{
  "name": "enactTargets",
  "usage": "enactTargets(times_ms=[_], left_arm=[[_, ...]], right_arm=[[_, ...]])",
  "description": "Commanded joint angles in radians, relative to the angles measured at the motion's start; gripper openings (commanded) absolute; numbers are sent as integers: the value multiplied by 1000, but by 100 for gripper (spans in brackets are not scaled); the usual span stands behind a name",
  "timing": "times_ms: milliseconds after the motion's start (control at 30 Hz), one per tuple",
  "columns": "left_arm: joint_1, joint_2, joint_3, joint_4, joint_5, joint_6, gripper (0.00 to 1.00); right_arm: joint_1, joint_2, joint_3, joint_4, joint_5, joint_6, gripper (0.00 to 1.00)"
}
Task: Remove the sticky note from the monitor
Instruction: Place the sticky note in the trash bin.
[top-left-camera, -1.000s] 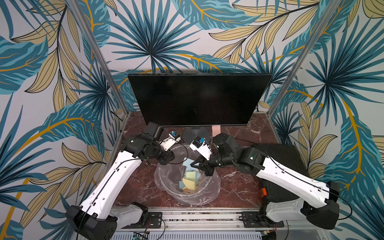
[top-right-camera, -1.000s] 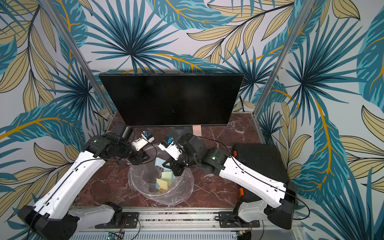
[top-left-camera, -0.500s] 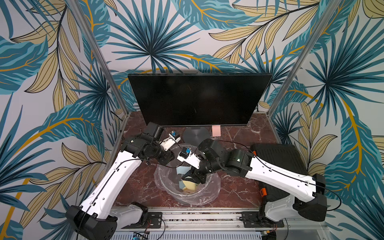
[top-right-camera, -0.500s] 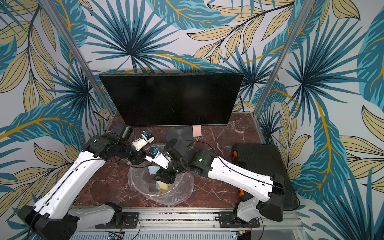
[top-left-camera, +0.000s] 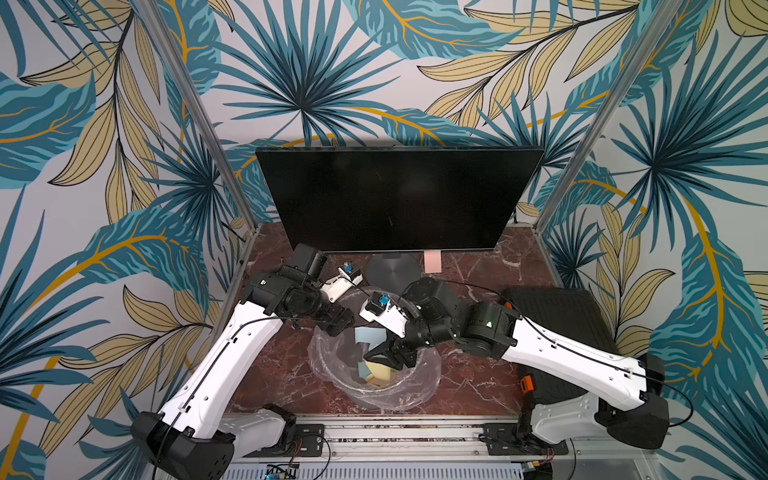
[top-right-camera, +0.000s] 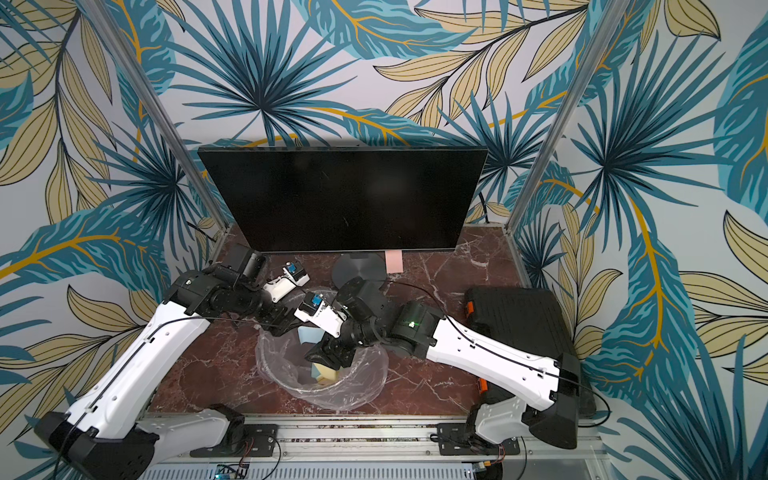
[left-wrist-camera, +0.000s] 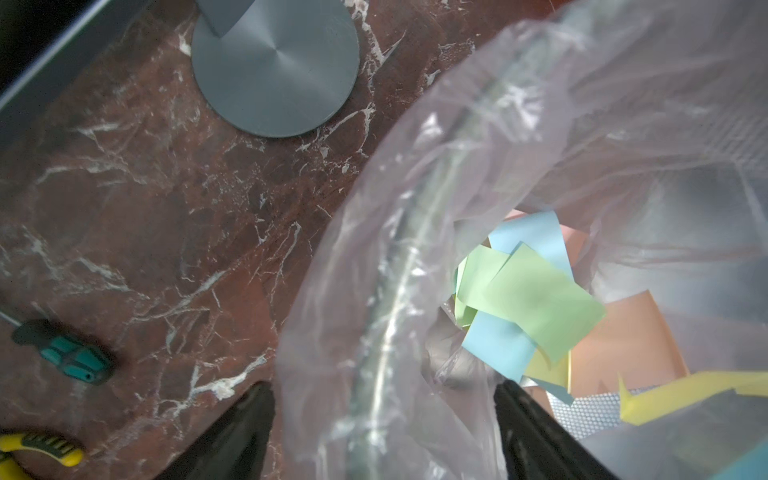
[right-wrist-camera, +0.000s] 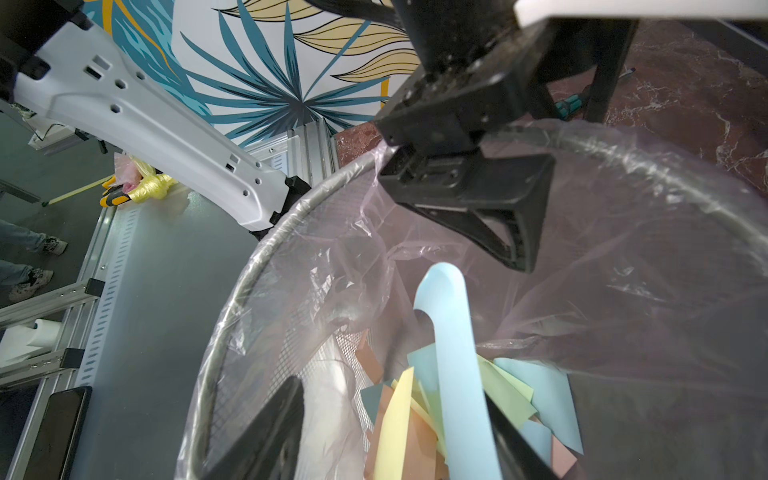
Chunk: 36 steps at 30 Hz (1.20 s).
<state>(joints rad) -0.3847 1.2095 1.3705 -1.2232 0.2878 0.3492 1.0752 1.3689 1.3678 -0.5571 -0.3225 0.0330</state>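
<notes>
Astride the bin rim, left gripper gapes wide — right gripper parted, blue sticky note alongside

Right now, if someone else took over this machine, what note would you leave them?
Left end effector: open, above the bin rim.
Right end effector: open over the bin; a blue note lies against one finger, perhaps clinging.
Monitor: screen bare; pink note at its lower edge by the base, stuck or fallen, cannot tell.
Done: several notes in the bin. Left: free the blue note, check the pink one.
</notes>
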Motion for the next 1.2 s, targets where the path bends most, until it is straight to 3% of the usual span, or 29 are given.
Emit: enactTargets(times_ms=[0, 367, 533, 867, 1167], left_arm=[[2, -42, 93, -29, 39, 33, 94], [0, -30, 266, -55, 93, -19, 98], [-3, -21, 241, -96, 189, -4, 98], [-34, -50, 134, -143, 265, 47, 97], [-42, -71, 83, -122, 161, 50, 95]], right_arm=[[3, -24, -33, 13, 6, -10, 62], [2, 12, -10, 41, -4, -6, 62], [3, 30, 11, 49, 0, -1, 62], [-3, 23, 16, 99, 52, 14, 62], [-14, 8, 11, 129, 46, 25, 62]])
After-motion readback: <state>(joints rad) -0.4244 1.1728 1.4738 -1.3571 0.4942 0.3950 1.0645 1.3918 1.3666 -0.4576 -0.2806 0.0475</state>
